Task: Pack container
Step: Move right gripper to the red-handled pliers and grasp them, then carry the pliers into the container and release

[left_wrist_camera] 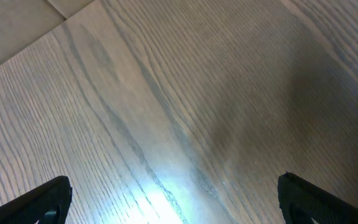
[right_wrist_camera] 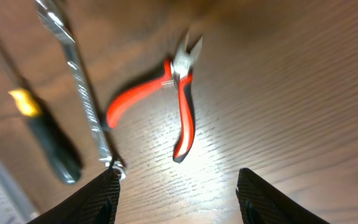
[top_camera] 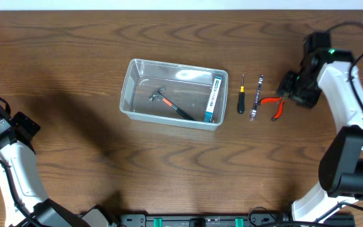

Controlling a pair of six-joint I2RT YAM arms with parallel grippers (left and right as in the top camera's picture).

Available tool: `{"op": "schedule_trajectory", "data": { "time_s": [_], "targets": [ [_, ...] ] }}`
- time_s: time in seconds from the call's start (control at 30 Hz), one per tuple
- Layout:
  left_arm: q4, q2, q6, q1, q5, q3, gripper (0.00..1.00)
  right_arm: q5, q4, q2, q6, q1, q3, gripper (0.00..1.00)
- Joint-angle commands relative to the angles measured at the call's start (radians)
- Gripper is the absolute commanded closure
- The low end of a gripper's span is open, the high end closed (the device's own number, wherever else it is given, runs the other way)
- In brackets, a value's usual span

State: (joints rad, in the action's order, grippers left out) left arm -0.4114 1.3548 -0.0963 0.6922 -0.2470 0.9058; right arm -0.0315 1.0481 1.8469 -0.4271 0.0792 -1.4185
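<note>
Jaws apart and empty, the right gripper [right_wrist_camera: 180, 196] hovers above the red-handled pliers [right_wrist_camera: 184, 115]; next it should descend, clamp them, and carry them into the container [top_camera: 128, 88].

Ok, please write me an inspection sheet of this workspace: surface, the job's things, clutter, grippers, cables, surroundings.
Surface: wooden table, bare grain, no spill or damage seen.
Job's things: clear container at mid-table, with a hammer and a blue-and-white box inside, the box along its right wall. The screwdriver, silver wrench and red pliers lie outside, side by side to its right.
Clutter: nothing seen.
Grippers: left gripper open and empty, over bare wood. Right gripper open and empty, close to the pliers but not touching them.
Cables: black cable looping at the right arm, away from the tools.
Surroundings: black rail along the near edge; pale surface past the table's edge.
</note>
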Motion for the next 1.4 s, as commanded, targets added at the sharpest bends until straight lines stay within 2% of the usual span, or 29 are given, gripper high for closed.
{"op": "schedule_trajectory", "data": {
  "time_s": [0.0,0.13,0.3,0.5,0.6,0.97,1.2,1.37],
  "targets": [
    [0.001,0.005,0.013,0.004,-0.016,0.031,0.02,-0.027,-0.021,-0.014,-0.044,-0.008,0.056,0.39],
    [0.001,0.005,0.013,0.004,-0.016,0.031,0.02,0.009,-0.053,-0.014,-0.044,-0.007,0.121,0.39],
    [0.001,0.005,0.013,0.004,-0.016,0.031,0.02,0.035,-0.193,-0.014,-0.044,-0.008,0.227,0.4],
    [0.001,0.005,0.013,0.004,-0.016,0.031,0.02,0.035,-0.4,-0.014,-0.044,-0.008,0.341,0.48],
    [0.001,0.005,0.013,0.004,-0.016,0.031,0.02,0.035,-0.439,-0.014,-0.044,-0.008,0.362,0.5],
    [0.001,0.005,0.013,0.004,-0.016,0.031,0.02,0.035,-0.442,-0.014,-0.066,-0.008,0.406,0.72],
    [0.001,0.005,0.013,0.004,-0.016,0.031,0.02,0.056,-0.443,-0.014,-0.066,-0.007,0.406,0.99],
    [0.001,0.005,0.013,0.004,-0.016,0.031,0.02,0.15,-0.404,-0.057,-0.013,0.002,0.365,0.99]
  ]
}}
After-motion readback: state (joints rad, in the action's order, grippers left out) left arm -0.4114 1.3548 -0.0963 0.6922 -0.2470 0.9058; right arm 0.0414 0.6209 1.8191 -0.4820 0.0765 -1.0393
